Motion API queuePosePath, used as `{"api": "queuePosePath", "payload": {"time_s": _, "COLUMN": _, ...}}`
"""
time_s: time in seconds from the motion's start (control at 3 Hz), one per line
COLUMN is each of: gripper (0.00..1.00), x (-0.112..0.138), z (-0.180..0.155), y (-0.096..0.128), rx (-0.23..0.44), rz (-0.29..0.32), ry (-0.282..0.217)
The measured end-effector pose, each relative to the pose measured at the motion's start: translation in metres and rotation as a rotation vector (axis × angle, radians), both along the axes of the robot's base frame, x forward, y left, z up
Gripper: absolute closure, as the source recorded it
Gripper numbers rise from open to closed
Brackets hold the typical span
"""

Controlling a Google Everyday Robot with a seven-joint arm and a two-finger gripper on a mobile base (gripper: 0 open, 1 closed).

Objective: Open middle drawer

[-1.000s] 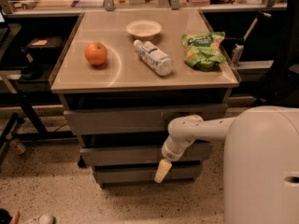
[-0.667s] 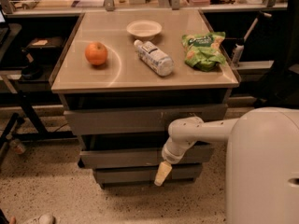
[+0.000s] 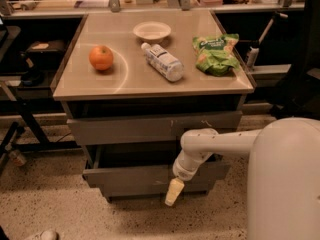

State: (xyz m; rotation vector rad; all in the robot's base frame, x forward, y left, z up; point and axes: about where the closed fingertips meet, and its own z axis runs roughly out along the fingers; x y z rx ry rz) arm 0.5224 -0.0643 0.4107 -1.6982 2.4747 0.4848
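the middle drawer juts partly out, with speckled floor before its front edge. the gripper hangs at that front's lower edge; i cannot tell its hold. on top sit one orange, one bowl, one bottle and one green bag.

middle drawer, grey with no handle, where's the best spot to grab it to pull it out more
Probably best to take the wide grey middle drawer by the top lip of its flat front, from above. It has no handle, but it stands partly out, so that edge is exposed with open space behind. The cream claw hangs lower, before the front, right of centre.
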Motion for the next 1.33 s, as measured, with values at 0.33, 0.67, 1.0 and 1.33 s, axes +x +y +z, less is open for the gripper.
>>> {"api": "queuePosePath", "payload": {"time_s": 0.33, "gripper": 0.0, "x": 0.0, "z": 0.005, "y": 0.0, "rx": 0.0, "rz": 0.0, "ry": 0.0}}
{"api": "queuePosePath", "payload": {"time_s": 0.67, "gripper": 0.0, "x": -0.028, "z": 0.001, "y": -0.001, "rx": 0.028, "rz": 0.015, "ry": 0.071}}
{"api": "queuePosePath", "payload": {"time_s": 1.0, "gripper": 0.0, "x": -0.055, "z": 0.001, "y": -0.004, "rx": 0.05, "rz": 0.025, "ry": 0.134}}
{"api": "queuePosePath", "payload": {"time_s": 1.33, "gripper": 0.0, "x": -0.055, "z": 0.004, "y": -0.004, "rx": 0.05, "rz": 0.025, "ry": 0.134}}
